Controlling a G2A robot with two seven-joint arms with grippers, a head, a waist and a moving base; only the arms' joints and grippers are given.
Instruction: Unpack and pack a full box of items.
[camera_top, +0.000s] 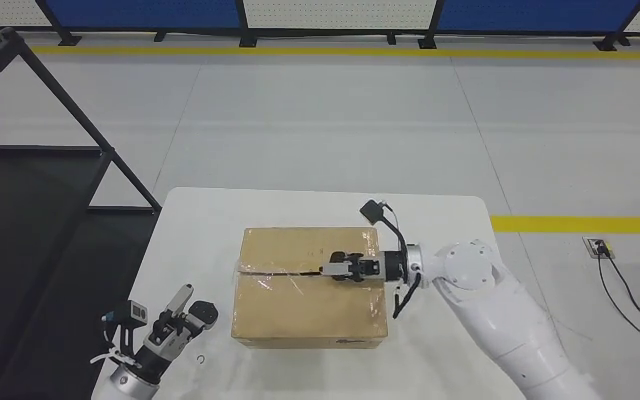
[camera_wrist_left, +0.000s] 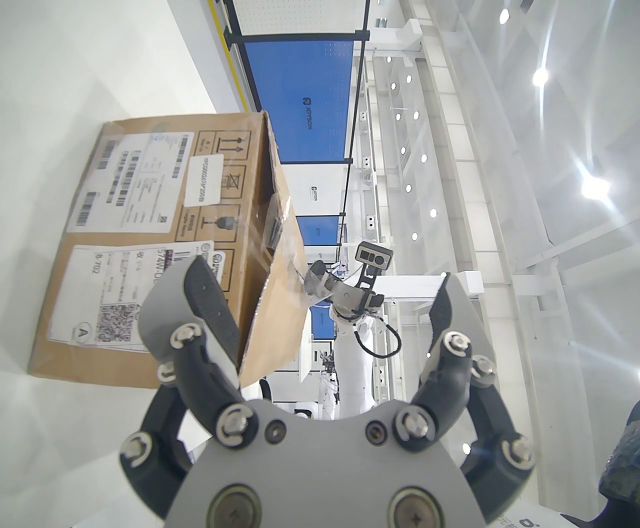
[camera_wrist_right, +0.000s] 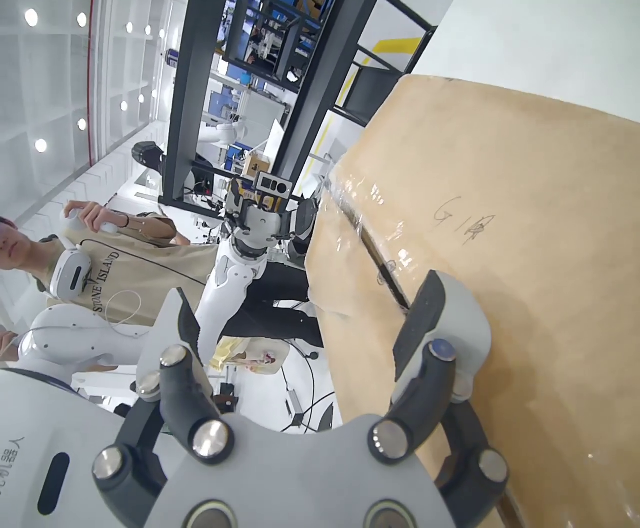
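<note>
A closed brown cardboard box (camera_top: 310, 295) sits in the middle of the white table (camera_top: 200, 230). Clear tape runs along its top seam (camera_wrist_right: 372, 247). My right gripper (camera_top: 335, 269) lies over the box top, open, with one finger (camera_wrist_right: 430, 320) touching the seam and the other raised above the box; in its own wrist view the gripper (camera_wrist_right: 305, 320) holds nothing. My left gripper (camera_top: 190, 308) stands open near the table's front left corner, apart from the box. In the left wrist view the gripper (camera_wrist_left: 327, 300) faces the labelled side of the box (camera_wrist_left: 150, 225).
A black metal frame (camera_top: 110, 170) stands off the table's left side. The table surface is bare to the left, behind and to the right of the box. The table's front edge lies out of view below the box.
</note>
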